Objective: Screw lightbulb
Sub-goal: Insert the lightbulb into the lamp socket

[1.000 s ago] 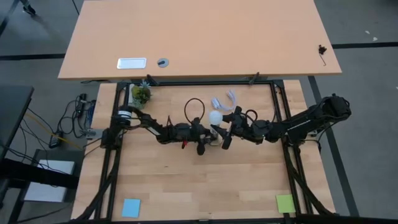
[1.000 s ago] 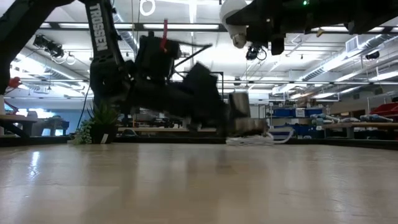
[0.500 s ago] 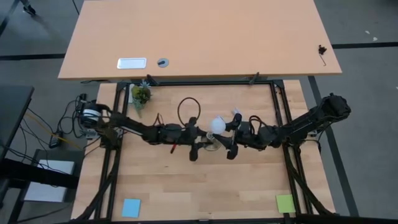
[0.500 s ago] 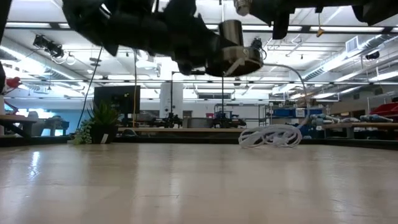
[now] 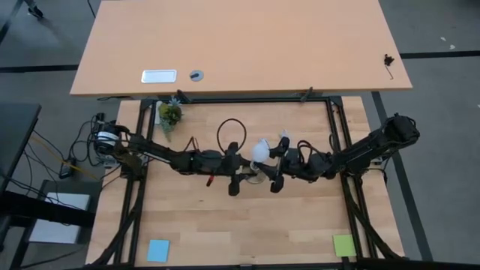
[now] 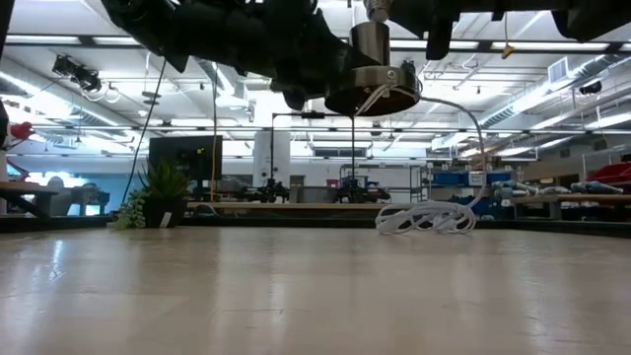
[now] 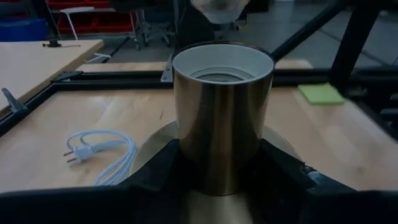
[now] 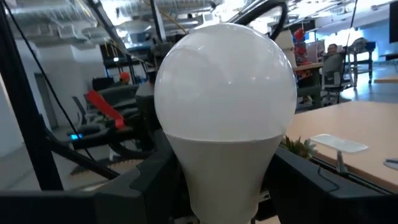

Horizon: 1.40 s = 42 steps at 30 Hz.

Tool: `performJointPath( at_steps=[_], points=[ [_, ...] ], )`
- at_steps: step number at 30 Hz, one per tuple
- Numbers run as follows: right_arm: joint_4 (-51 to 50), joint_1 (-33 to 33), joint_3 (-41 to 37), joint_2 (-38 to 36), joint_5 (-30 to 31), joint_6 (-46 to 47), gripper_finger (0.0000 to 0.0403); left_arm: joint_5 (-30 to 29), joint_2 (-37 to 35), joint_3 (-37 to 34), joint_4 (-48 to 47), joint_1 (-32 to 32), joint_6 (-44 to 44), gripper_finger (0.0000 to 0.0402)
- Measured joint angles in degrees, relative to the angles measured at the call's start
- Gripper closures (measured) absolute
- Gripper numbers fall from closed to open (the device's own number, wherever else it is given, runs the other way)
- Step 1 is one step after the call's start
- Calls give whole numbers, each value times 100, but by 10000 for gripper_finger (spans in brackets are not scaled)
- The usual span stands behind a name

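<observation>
Since a second ago the socket has been lifted off the counter and both arms have stayed together at the middle of the high view; over the last half second little has changed except that the lightbulb (image 5: 260, 149) sits a touch closer to the socket (image 5: 256, 174).

The left gripper (image 5: 245, 174) is clamped on the brass socket, its cup (image 7: 222, 118) opening upward in the left wrist view, with the bulb's base just entering at the top edge of that frame. The right gripper (image 5: 276, 159) is clamped around the lightbulb's lower body (image 8: 225, 130), the round head filling the centre of the right wrist view.

To do this step well, I judge the bulb's base must line up squarely with the cup's axis before any turning; a tilted start would likely cross the thread. Light push, then rotate.

The bulb's screw base is hidden in the right wrist view but shows at the top edge of the low view, just above the cup. The white cable (image 6: 426, 218) lies on the counter (image 6: 315, 291) at the right of centre in the low view.
</observation>
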Motion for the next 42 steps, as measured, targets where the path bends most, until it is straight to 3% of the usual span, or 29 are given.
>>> performJointPath(
  at_steps=[12,21,42],
  points=[
    [118,-58,4,59,-4,-398,175,-452,-2,1,-732,-19,185,241],
    [619,-204,9,621,-1,-362,175,-638,-39,221,-1299,-24,293,241],
    [915,-179,11,843,-31,-710,175,-1022,-44,294,-950,-17,42,241]
  ],
)
